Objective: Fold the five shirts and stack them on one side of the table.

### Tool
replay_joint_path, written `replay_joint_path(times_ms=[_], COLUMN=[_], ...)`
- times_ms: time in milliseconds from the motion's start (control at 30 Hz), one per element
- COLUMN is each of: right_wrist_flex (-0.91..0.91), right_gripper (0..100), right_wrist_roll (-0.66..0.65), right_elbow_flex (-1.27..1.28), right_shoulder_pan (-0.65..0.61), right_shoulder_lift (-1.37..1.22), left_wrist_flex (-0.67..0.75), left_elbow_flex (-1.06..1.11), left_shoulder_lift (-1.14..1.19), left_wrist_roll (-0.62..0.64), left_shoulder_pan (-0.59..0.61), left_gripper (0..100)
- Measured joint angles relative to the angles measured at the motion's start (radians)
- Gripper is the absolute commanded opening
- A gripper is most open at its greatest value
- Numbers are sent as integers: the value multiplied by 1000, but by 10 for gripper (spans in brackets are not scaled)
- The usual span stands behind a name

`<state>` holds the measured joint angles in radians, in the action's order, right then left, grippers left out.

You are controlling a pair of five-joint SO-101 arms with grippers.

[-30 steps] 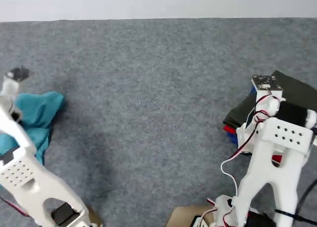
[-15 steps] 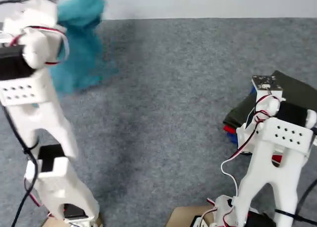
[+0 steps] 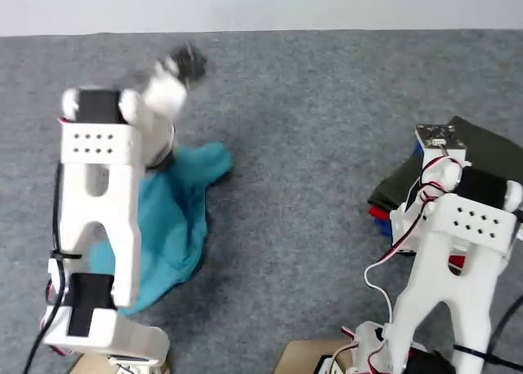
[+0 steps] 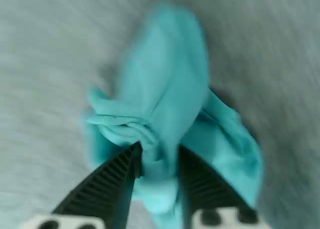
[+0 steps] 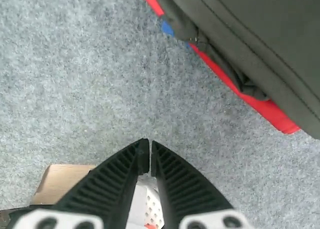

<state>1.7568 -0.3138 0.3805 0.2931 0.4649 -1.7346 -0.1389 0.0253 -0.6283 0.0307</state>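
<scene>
Surface: A grey felt-covered table [image 3: 310, 145] ran back to a pale wall [image 3: 327, 6].
Step in hand: By my reading, one shirt was being brought out for folding. It was crumpled, with nothing laid flat yet.
Teal shirt: The teal shirt [image 4: 170, 99] lay bunched on the left part of the table. It sat partly under the left arm [image 3: 98, 186] and well apart from the folded pile.
Left gripper: The left gripper [image 4: 156, 159] had its jaws pinching a gathered ridge of the teal cloth. The rest of the shirt trailed beyond the fingertips onto the felt.
Right gripper: The right gripper [image 5: 150, 146] had its jaws pressed together on nothing. It hung over bare felt just beside the pile.
Stack: The stack of folded shirts [image 3: 482, 153] sat at the right edge, a dark one on top and red and blue edges beneath. How many it held could not be told.
Next move: It probably called for spreading the shirt flat, likely with a second grip on a far corner.
</scene>
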Motion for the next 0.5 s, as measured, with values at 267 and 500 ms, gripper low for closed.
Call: replay_joint_path(times_ms=[267, 500], right_wrist_flex=[0, 0], right_gripper=[9, 9], right_wrist_roll=[0, 0], right_elbow_flex=[-74, -86], right_shoulder_pan=[-219, -273], right_shoulder_lift=[0, 0], left_wrist_flex=[3, 5], left_elbow_flex=[120, 158], left_shoulder_lift=[-41, -66], left_wrist_roll=[-140, -239], left_shoulder_pan=[170, 307], left_gripper=[174, 174])
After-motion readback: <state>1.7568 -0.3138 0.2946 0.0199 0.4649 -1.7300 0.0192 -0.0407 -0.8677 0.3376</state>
